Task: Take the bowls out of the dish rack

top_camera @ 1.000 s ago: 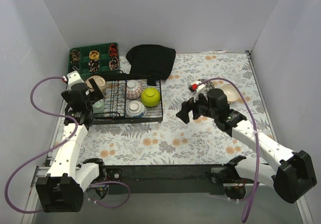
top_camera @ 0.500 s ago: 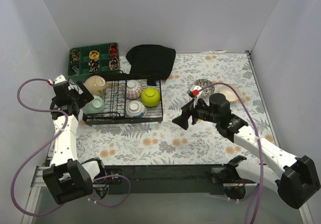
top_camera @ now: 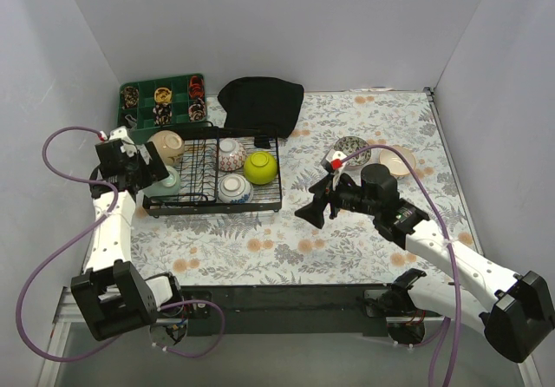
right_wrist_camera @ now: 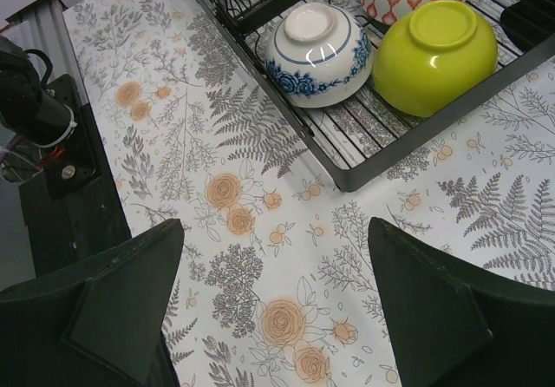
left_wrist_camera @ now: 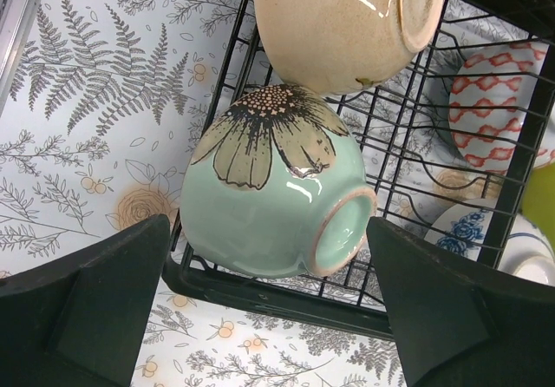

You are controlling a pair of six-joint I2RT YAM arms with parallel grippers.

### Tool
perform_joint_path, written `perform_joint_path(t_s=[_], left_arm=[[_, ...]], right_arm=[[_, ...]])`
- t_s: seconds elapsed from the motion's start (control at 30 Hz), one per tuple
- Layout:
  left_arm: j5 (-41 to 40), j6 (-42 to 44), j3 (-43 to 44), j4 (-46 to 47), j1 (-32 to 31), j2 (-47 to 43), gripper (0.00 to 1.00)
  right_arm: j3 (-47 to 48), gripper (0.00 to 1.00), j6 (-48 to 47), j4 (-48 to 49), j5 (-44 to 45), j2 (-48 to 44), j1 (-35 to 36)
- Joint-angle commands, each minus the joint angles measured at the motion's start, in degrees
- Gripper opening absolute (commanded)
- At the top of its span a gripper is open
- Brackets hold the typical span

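Observation:
The black wire dish rack [top_camera: 212,198] holds several bowls: cream [top_camera: 165,147], pale mint with a flower [top_camera: 167,181], red-patterned [top_camera: 231,154], lime-green [top_camera: 260,167] and blue-patterned [top_camera: 234,188]. My left gripper [top_camera: 149,170] is open at the rack's left end. In the left wrist view its fingers stand either side of the tipped mint bowl [left_wrist_camera: 269,200], apart from it, with the cream bowl [left_wrist_camera: 347,22] above. My right gripper [top_camera: 317,203] hangs open over bare table right of the rack, holding nothing. Its wrist view shows the blue bowl [right_wrist_camera: 316,53], the lime bowl [right_wrist_camera: 438,53] and the rack's corner [right_wrist_camera: 347,174].
Two more bowls, one patterned [top_camera: 351,149] and one pale [top_camera: 397,160], sit on the floral table at the right. A green compartment tray [top_camera: 160,101] and a black cloth [top_camera: 260,101] lie behind the rack. Grey walls close in left, back and right.
My left arm swung out to the left and came back, its open gripper now around the mint bowl. My right gripper moved left and nearer, toward the rack's front right corner.

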Motion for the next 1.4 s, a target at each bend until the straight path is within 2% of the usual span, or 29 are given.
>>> perform_joint_path(t_s=[0.0, 0.4, 1.0, 1.27, 1.37], left_arm=[[1.69, 3.04, -0.84, 1.44, 0.26, 0.05, 0.98], [4.5, 2.6, -2.06, 2.93, 0.26, 5.15, 0.98], [3.45, 0.05, -4.17, 6.01, 0.26, 6.03, 0.98], [6.17, -0.13, -4.09, 6.19, 0.34, 4.62, 0.98], [7.22, -0.83, -3.82, 5.83, 0.26, 3.92, 0.89]], right_arm=[[-0.59, 0.95, -0.81, 2.97, -1.05, -0.42, 0.61], [-0.68, 0.94, -0.73, 3.05, -1.31, -0.07, 0.61], [-0.68, 0.93, -0.55, 3.32, -2.28, 0.99, 0.79], [-0.42, 0.93, -0.46, 3.32, -2.37, 1.69, 0.78], [-0.24, 0.93, -0.29, 3.23, -2.45, 1.86, 0.79]])
